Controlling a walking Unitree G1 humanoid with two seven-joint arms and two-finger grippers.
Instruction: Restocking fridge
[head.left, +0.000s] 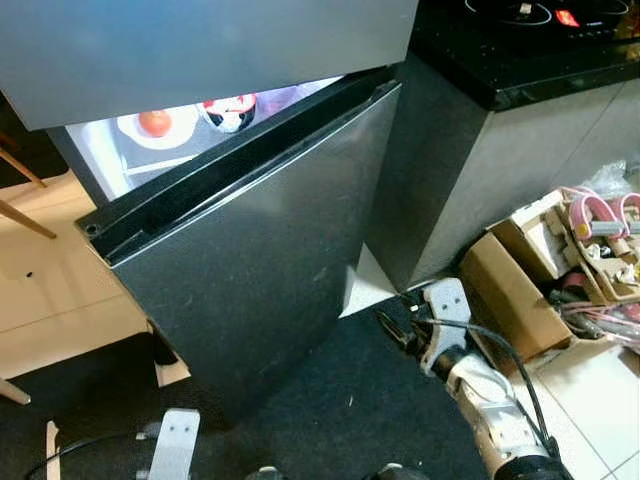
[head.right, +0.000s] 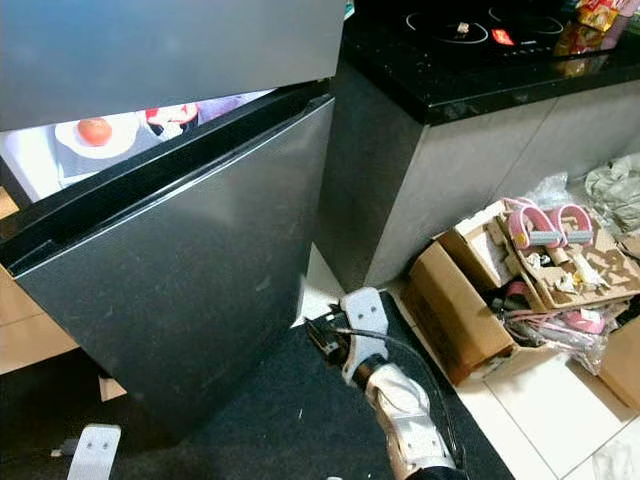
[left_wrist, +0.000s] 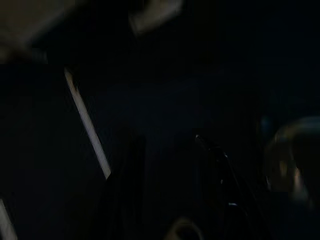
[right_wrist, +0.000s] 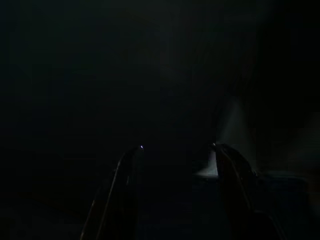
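The dark grey fridge has its lower door (head.left: 260, 260) swung partly out toward me, with the upper door (head.left: 190, 40) above it. Through the gap the lit interior shows a round orange-red fruit (head.left: 155, 122) on a white plate and a red-and-white item (head.left: 230, 110) beside it. My right gripper (head.left: 392, 327) hangs low near the floor, just right of the lower door's hinged edge and not touching it. In the dark right wrist view its fingers (right_wrist: 125, 180) stand apart with nothing between them. My left arm (head.left: 175, 445) hangs low at the left; its gripper (left_wrist: 166, 139) looks open and empty.
A grey cabinet with a black hob top (head.left: 520, 40) stands right of the fridge. An open cardboard box (head.left: 520, 290) of clutter sits on the tiled floor at right. A black mat (head.left: 330, 410) lies underfoot. Wooden chair legs (head.left: 20, 215) show at left.
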